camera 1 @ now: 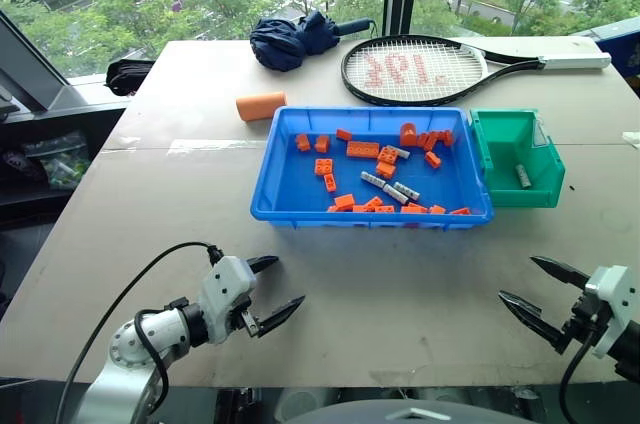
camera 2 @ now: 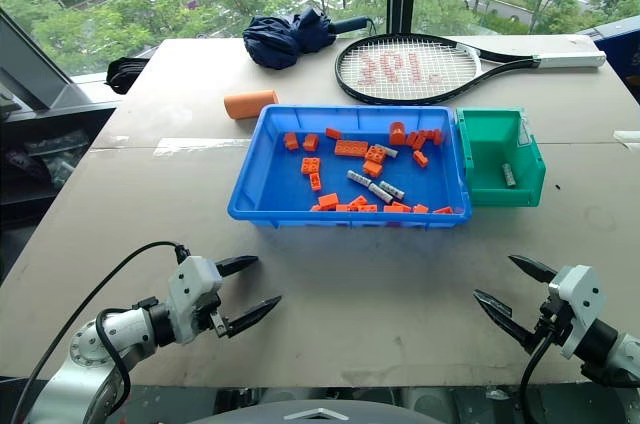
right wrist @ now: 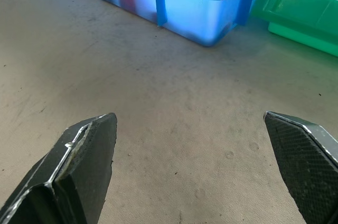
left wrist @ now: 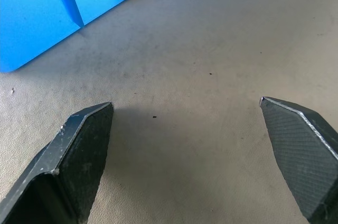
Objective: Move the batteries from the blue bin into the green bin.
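The blue bin point(camera 1: 300, 184) stands at the middle of the table, holding orange bricks and a few silver batteries point(camera 1: 373, 180), another point(camera 1: 405, 190) beside it and one point(camera 1: 398, 152) further back. The green bin point(camera 1: 480, 159) touches its right end, with one battery point(camera 1: 522, 176) inside. My left gripper point(camera 1: 290, 279) hovers open and empty over bare table in front of the blue bin's left end. My right gripper point(camera 1: 516, 277) is open and empty near the front right. The right wrist view shows the blue bin's corner point(right wrist: 200, 18) and the green bin point(right wrist: 306, 23) ahead.
Orange bricks point(camera 1: 362, 150) lie scattered among the batteries. Behind the bins are an orange cylinder point(camera 1: 261, 105), a tennis racket point(camera 1: 415, 71) and a folded dark blue umbrella point(camera 1: 290, 39). Bare tabletop stretches between the grippers and the bins.
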You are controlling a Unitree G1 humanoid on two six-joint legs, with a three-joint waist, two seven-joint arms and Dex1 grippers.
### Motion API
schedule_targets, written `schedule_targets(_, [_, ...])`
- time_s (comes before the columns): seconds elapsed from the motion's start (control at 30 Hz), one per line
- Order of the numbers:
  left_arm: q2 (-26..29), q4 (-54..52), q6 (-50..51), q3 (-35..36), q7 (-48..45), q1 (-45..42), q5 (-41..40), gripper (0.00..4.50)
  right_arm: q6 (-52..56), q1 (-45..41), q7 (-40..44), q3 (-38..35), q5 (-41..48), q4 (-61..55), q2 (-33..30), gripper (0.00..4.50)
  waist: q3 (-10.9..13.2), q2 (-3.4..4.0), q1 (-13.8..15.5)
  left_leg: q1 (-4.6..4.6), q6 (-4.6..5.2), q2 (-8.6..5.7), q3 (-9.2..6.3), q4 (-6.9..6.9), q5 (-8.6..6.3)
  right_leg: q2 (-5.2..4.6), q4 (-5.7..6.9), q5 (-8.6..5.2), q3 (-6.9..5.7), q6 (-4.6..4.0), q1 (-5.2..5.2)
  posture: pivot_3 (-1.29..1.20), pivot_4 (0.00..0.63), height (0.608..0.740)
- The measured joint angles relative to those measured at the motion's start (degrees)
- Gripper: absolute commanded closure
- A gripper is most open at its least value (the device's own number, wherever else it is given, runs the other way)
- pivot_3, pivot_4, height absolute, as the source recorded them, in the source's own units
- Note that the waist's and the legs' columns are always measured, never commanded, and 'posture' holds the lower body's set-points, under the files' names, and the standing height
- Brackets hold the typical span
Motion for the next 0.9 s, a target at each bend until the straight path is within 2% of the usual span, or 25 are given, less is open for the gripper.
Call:
schedule_targets(0.47, [2.06,1.59,-0.62,0.33,-3.43,-2.53,-2.31,0.0,-0.29,-1.23,-0.05,0.24,0.77,1.45,-1.85,0.03,0.0,0.0,-0.04,0.0,0.0,0.01,0.0,0.0,0.0,0.0,-0.01,0.0,0.0,0.0,0.0,0.0,0.15,0.74])
schedule_targets(0.7, [3.93,1.78,-0.36,0.92,-5.59,-4.6,-4.68,0.0,5.61,-3.19,0.05,0.68,5.27,-5.04,-5.76,0.03,0.01,0.0,-0.04,-0.01,0.0,0.01,-0.01,0.0,0.0,0.01,-0.01,0.0,-0.01,0.0,-0.01,0.0,0.15,0.74])
schedule_targets(0.8, [6.99,-0.24,3.32,3.17,-8.66,-7.22,-10.56,0.0,11.31,-8.27,-1.36,1.34,9.29,-8.62,-8.4,0.03,0.07,-0.05,-0.12,-0.02,0.0,0.03,-0.01,0.03,0.0,0.02,0.01,0.0,-0.01,-0.01,-0.03,0.0,0.15,0.74])
schedule_targets(0.83, [9.43,-0.73,6.07,5.14,-10.29,-10.31,-14.52,0.0,14.66,-13.42,-2.96,2.28,11.3,-10.31,-10.32,0.03,0.07,-0.05,-0.16,-0.01,0.0,0.04,-0.01,0.06,0.01,0.04,0.03,0.0,-0.02,-0.01,-0.03,0.0,0.15,0.74])
schedule_targets(0.87, [10.05,-0.92,6.59,5.61,-10.61,-11.13,-15.35,0.0,15.31,-14.68,-3.42,2.47,11.7,-10.73,-10.65,0.03,0.07,-0.05,-0.11,-0.03,0.0,0.05,-0.02,0.06,0.01,0.06,0.01,0.0,-0.04,-0.01,-0.03,0.0,0.15,0.74])
schedule_targets(0.9, [12.49,-1.19,9.58,7.4,-12.11,-14.39,-18.8,0.0,19.16,-21.0,-5.71,4.1,12.91,-11.23,-12.09,0.03,0.07,-0.06,-0.15,-0.03,0.0,0.05,-0.02,0.07,0.01,0.06,0.02,0.0,-0.05,-0.01,-0.02,0.0,0.15,0.74])
